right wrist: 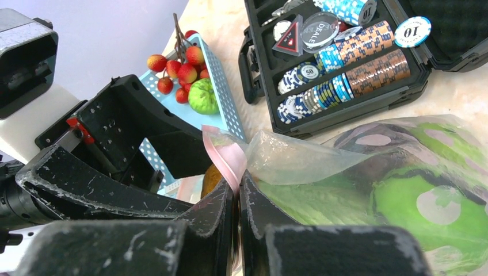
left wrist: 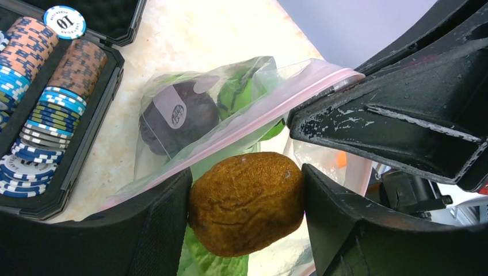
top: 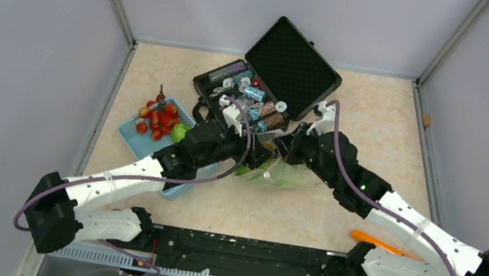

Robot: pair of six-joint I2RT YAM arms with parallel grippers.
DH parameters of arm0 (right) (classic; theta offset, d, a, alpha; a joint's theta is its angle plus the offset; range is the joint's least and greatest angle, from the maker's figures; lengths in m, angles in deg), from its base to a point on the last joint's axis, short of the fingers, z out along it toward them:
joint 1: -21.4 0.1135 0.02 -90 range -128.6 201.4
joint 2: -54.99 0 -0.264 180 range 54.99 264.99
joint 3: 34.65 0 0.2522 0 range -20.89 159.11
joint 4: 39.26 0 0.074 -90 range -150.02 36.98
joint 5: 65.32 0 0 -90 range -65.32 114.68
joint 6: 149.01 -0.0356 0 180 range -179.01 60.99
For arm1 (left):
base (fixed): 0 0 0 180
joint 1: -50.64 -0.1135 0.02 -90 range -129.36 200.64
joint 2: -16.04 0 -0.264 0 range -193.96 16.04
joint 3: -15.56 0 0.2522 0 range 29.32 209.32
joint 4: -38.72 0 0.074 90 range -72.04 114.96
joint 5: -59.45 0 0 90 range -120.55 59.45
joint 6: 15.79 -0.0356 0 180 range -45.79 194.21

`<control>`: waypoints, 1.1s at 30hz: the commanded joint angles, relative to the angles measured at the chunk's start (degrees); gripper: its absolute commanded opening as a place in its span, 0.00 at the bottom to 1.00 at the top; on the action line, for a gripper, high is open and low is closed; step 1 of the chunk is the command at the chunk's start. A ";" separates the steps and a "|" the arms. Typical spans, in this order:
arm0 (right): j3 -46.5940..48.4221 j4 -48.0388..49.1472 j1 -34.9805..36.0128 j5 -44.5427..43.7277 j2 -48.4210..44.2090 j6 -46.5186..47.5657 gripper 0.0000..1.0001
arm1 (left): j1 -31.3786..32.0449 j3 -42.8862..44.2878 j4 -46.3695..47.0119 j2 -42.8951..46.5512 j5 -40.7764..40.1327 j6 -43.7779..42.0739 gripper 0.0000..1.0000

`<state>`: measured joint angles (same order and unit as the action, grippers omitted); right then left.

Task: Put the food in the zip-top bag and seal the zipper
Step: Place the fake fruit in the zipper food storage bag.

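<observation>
The clear zip-top bag lies mid-way across the desk, a dark purple piece inside. The right tool, reaching in from 4 o'clock, is clenched on the pink zipper, holding the mouth up. The left tool, from 8 o'clock, grasps a brown-orange fruit just beside that strip, at its 6 o'clock in the left wrist view, where the strip slants from 8 to 2 o'clock.

Even, diffuse light from above fills the pale grey-walled enclosure, casting only faint shadows. A soft sheen streaks the large clear crinkly plastic bag. The rough brown oval toy fruit is crisp, while the black two-finger right gripper blurs close to its lens.
</observation>
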<state>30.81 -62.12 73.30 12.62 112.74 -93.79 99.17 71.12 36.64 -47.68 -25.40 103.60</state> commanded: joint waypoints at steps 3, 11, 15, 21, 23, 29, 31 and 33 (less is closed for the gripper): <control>0.32 4.78 0.21 0.64 -1.50 -1.33 0.05 | 0.51 3.00 0.35 -0.32 1.50 -1.63 0.75; -1.83 6.02 0.11 -2.29 -3.45 -2.10 0.05 | 0.69 2.05 -1.07 2.50 -1.24 -2.58 0.79; -1.00 4.11 0.06 -5.42 -3.69 -0.01 0.05 | 0.69 1.41 -1.15 5.01 -0.87 -3.22 0.83; 4.92 -8.42 -0.12 -25.79 -4.48 7.93 0.05 | 0.70 -1.47 -0.70 12.61 -3.85 -3.83 0.96; 6.05 -7.30 -1.15 -22.62 -6.85 10.78 0.05 | 0.60 -2.66 -1.28 15.42 -8.03 -4.07 0.98; 10.87 -4.29 -1.34 -1.20 -8.71 26.62 0.05 | 0.60 -6.73 -1.80 23.08 -18.48 -4.19 0.99; 7.98 -0.16 -1.36 -5.77 -10.41 25.37 0.05 | 0.62 -7.15 -2.82 24.30 -20.70 -4.51 0.99; 5.02 2.61 -1.36 -13.10 -11.74 24.21 0.05 | 0.64 -7.07 -4.32 24.93 -22.08 -4.51 0.99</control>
<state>37.87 -67.43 72.23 4.56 103.78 -72.88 99.54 64.56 33.23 -24.21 -41.11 100.10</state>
